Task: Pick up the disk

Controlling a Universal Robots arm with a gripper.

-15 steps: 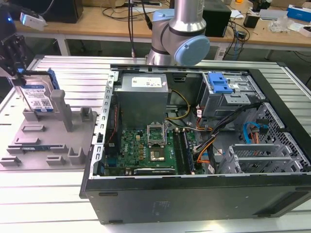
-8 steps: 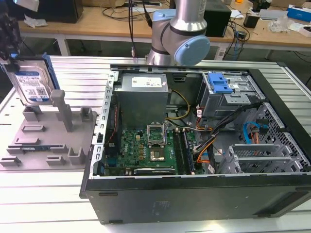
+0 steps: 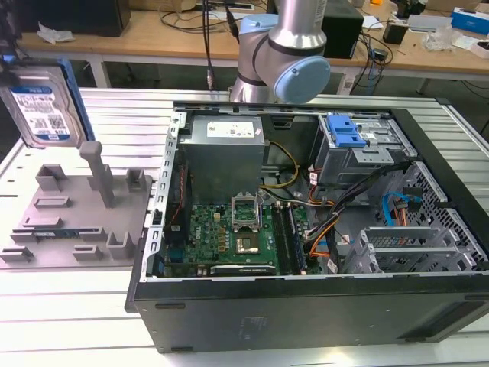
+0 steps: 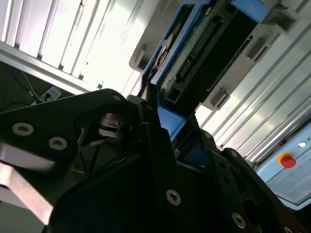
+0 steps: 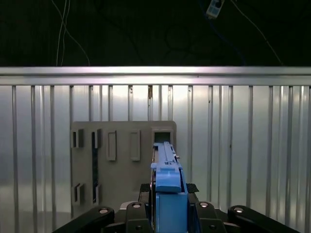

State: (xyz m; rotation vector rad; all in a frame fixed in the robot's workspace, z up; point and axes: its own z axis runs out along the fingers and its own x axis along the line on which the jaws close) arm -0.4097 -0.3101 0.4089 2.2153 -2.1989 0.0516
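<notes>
The disk (image 3: 43,112) hangs upright in the air at the exterior view's far left, its white-and-blue label facing the camera, above the grey slotted holder tray (image 3: 76,218). My gripper (image 3: 14,70) is shut on its upper end at the picture's edge. In the first wrist view I look down along the disk's blue side rail (image 5: 167,187), clamped between my black fingers (image 5: 190,188), with the tray (image 5: 121,160) well below it. The second wrist view shows the disk's connector edge and blue rail (image 4: 194,53) close to my gripper (image 4: 156,114).
An open computer case (image 3: 306,306) with motherboard, cables and a blue drive-bay bracket (image 3: 344,131) lies to the tray's right on the ribbed metal table (image 3: 76,306). The arm's joints (image 3: 283,53) rise behind the case. A wooden bench (image 3: 153,34) with clutter stands beyond.
</notes>
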